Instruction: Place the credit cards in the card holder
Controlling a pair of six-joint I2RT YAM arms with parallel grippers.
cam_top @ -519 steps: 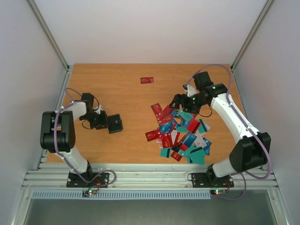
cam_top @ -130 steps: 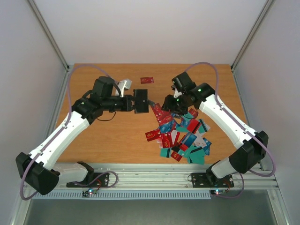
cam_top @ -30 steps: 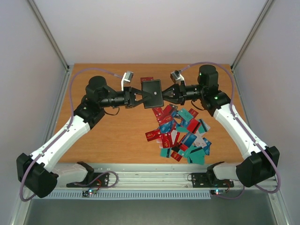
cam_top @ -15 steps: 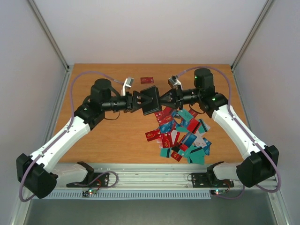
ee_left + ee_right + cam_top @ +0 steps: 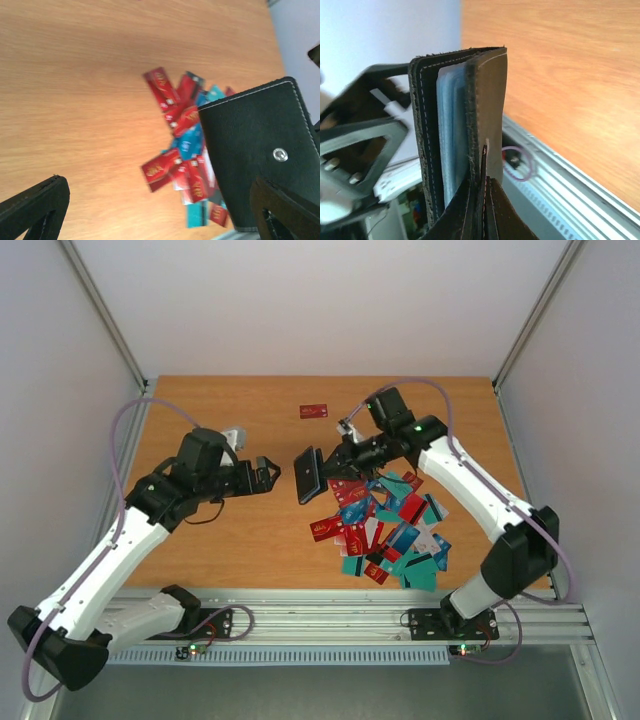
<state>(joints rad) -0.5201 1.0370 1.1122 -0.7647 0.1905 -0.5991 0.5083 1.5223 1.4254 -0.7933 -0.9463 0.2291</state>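
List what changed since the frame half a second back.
The left gripper let go of the holder and drew back leftward, jaws open. The right gripper alone now grips the holder, turned edge-on and carried slightly nearer. The card pile and the lone red card stayed put.

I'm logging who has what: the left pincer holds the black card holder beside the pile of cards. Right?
Not quite. The right pincer holds the card holder beside the credit cards; the left pincer is open and apart from it. The top external view shows this.
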